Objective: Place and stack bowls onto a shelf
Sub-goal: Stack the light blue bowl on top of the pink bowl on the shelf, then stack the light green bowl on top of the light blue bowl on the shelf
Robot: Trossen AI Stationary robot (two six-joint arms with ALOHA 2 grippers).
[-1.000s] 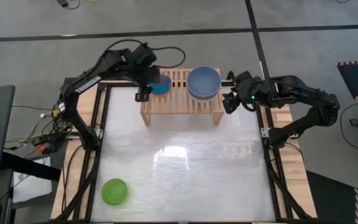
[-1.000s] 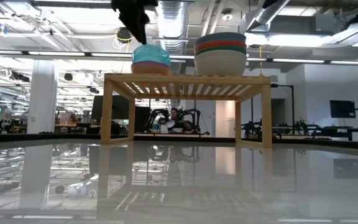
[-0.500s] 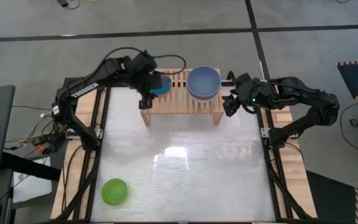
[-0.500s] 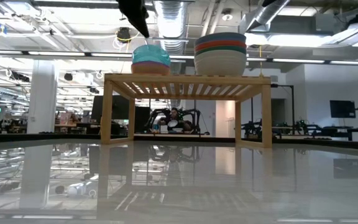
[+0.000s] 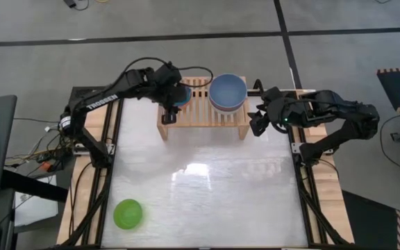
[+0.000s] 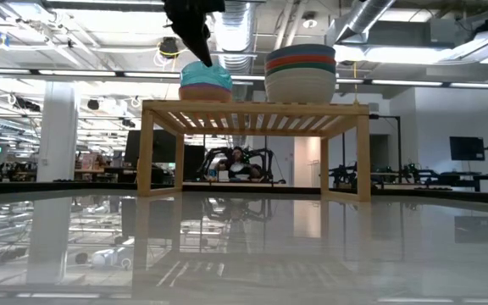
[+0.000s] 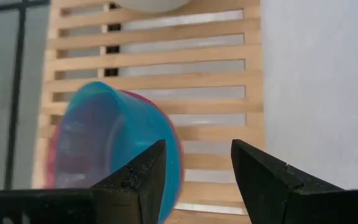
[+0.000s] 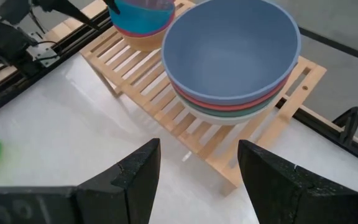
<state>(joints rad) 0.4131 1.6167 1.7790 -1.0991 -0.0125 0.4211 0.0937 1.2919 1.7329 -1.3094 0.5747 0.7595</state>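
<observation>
The light-wood shelf (image 5: 203, 114) stands at the table's far edge. On its left part sits a small stack: a cyan bowl (image 7: 114, 140) in a pink one, with a yellowish bowl under them (image 8: 143, 38). On its right part is a large stack (image 6: 300, 72) with the blue bowl (image 8: 232, 46) on top, then red, dark green and cream. A lime green bowl (image 5: 128, 213) rests on the table at the near left. My left gripper (image 7: 197, 168) is open and empty, over the shelf just near of the small stack. My right gripper (image 8: 197, 168) is open and empty by the shelf's right end.
The table's middle and near right are bare white surface (image 5: 214, 187). The shelf's slats between the two stacks (image 5: 198, 97) are uncovered. Black frame rails (image 5: 113, 139) run along the table's sides.
My left gripper has moved a little toward the table's near edge and right, from the small stack's far-left side to just near of it, staying open. The bowls have not moved.
</observation>
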